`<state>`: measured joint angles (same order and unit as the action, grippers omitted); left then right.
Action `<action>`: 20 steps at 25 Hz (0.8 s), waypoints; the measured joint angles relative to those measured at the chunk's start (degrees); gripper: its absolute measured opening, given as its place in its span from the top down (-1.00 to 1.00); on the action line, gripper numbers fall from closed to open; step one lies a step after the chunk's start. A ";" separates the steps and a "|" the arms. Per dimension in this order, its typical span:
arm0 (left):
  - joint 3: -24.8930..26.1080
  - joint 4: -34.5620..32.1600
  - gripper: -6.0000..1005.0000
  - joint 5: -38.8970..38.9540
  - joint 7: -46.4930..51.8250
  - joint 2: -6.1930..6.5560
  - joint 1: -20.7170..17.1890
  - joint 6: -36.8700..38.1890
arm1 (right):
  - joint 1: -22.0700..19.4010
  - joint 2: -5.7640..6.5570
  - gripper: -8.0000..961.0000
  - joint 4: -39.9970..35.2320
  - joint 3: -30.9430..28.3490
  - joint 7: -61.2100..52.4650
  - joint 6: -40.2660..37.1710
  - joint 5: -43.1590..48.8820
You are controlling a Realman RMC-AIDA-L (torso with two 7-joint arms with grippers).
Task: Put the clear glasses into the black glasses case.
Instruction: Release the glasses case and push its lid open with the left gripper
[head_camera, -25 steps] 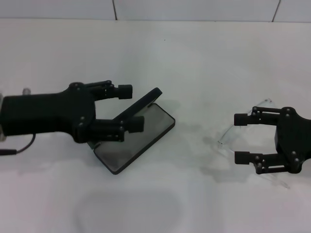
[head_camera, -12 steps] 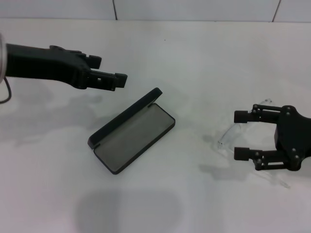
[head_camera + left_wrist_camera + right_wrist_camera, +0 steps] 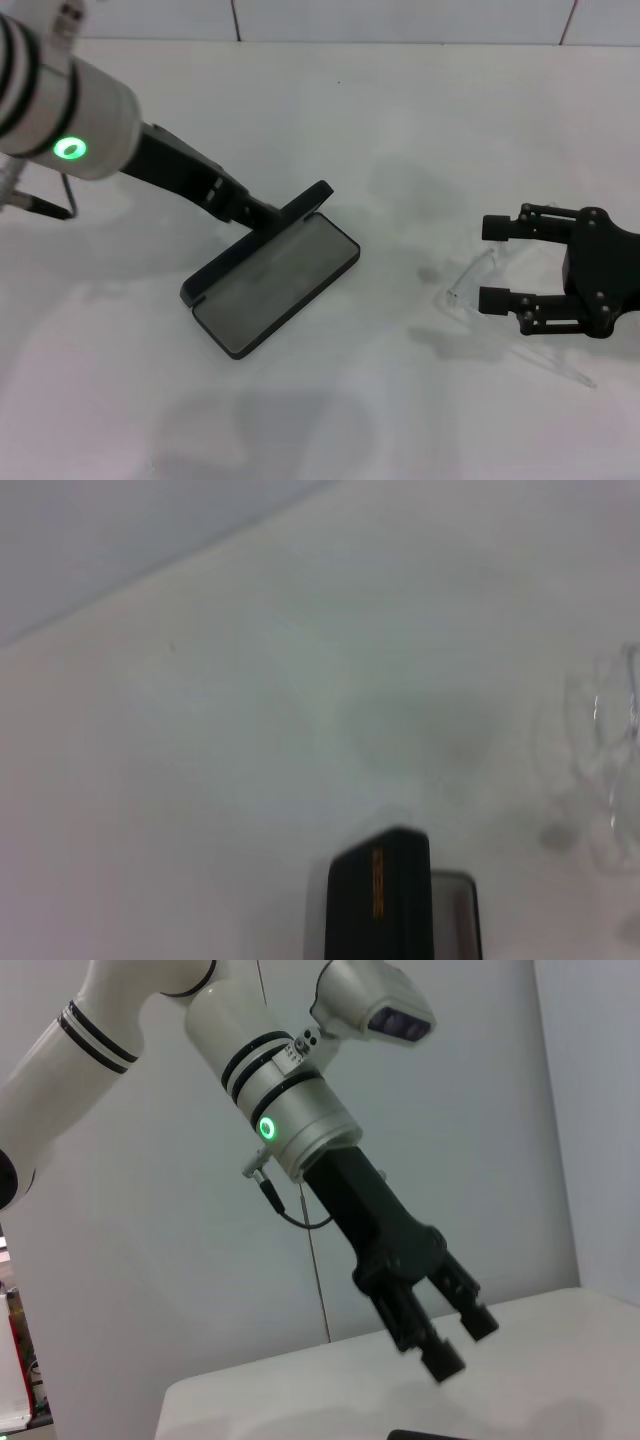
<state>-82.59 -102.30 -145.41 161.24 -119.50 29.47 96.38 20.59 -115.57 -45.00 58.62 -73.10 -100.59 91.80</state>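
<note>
The worktop [image 3: 420, 130] carries everything. Reaching down across it from the robot's left is the left arm, its end effector [image 3: 262, 212] well above the case's [image 3: 275, 275] raised lid; the right wrist view shows its two fingers wide apart with nothing between them. The case lies open, left of centre, its grey lining facing up and the lid standing at the far-left long edge. The left wrist view shows the lid's outer face with small orange lettering.

Well to the right, the right end effector [image 3: 496, 263] hangs with its fingers spread wide well above the glasses [image 3: 470, 280], which rest on the worktop well apart from the case. The clear plastic is hard to read, but the fingers are well above it.

So the opening is done: the case stands ready. Left to do, it seems, is closing on the glasses, carrying them across, and laying them on the lining.
</note>
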 joint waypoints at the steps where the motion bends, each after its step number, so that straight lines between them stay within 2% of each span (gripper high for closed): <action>1: -1.57 0.49 -0.76 -1.03 1.00 0.00 0.50 0.22 | 0.13 0.00 -0.62 0.02 0.00 0.01 0.02 -0.02; 6: -5.22 4.44 -0.76 -4.53 2.76 -0.19 2.29 0.34 | 0.75 -0.01 -0.62 0.31 0.04 0.03 0.55 -0.39; 13: -7.13 12.90 -0.76 -6.93 3.71 -0.22 5.96 -1.25 | 0.94 -0.01 -0.62 0.56 0.09 0.06 0.72 -0.68; 20: -11.04 14.74 -0.76 -10.90 4.53 -0.27 7.67 -4.88 | 0.99 -0.16 -0.62 0.72 0.09 0.12 1.70 -0.68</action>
<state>-93.63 -87.57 -156.31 165.77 -119.77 37.14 91.50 21.59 -115.73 -44.28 58.71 -72.98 -98.89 91.13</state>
